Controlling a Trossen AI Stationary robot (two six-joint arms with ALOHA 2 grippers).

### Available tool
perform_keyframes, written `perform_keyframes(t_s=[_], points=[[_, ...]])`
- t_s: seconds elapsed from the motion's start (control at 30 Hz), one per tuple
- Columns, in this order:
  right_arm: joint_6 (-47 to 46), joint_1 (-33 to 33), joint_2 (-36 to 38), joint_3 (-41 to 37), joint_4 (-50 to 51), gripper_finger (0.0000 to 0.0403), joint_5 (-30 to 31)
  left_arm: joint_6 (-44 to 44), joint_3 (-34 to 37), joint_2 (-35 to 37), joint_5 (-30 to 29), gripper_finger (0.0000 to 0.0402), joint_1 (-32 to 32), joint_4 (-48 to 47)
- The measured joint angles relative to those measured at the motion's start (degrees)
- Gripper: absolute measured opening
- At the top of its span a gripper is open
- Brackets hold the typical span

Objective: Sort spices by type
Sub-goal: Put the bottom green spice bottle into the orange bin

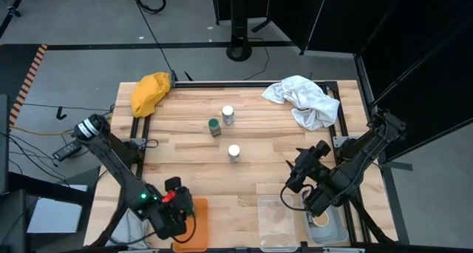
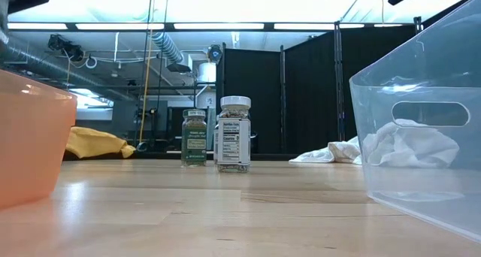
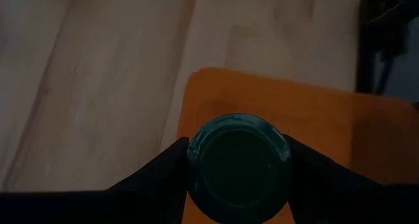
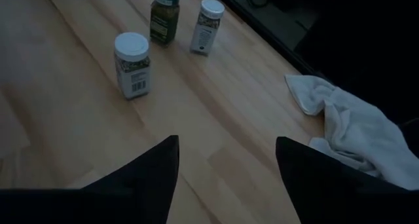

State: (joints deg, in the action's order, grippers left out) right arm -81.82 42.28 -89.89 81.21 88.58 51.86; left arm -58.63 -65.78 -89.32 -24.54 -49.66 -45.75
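Nearest edge of the table first: left gripper (image 1: pixel 174 212) hangs over the orange tray (image 1: pixel 198 208), fingers (image 3: pixel 157 175) clamped on either side of a green-lidded jar (image 3: pixel 237 160). Jar is upright, long axis vertical, lid facing the wrist camera, orange floor straight beneath it. So the deciding relation is simply down: the jar sits directly above the tray, and a release or short lowering looks like all that is needed. Whether its base already touches the tray, cannot tell.

Right gripper (image 1: pixel 310 180) is near the clear tray (image 1: pixel 275 217) and the grey tray (image 1: pixel 331 227), which holds something tan, probably a lid. Its fingers (image 4: pixel 147 171) stand wide apart with nothing between them, pointing out toward the loose jars.

Mid-table, 3 jars still unsorted, all upright: a white-lidded jar (image 1: pixel 234 153) closest to the front, then the second green-lidded jar (image 1: pixel 214 127), then another white-lidded jar (image 1: pixel 228 115) just behind it. The front white one lies ahead of the right fingers, and the right arm is the nearer one and free, so my guess is that it takes that jar next.

Far edge: yellow cloth (image 1: pixel 150 92) at the left corner, white cloth (image 1: pixel 304 99) at the right.
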Motion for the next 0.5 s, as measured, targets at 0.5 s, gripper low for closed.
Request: perform_keyframes(t_s=[0.5], points=[[1.0,0.0,0.0,0.0,-0.1,0.0265,1.0,0.1,0.0,-3.2,0.3,0.0235,-0.1,-0.2]])
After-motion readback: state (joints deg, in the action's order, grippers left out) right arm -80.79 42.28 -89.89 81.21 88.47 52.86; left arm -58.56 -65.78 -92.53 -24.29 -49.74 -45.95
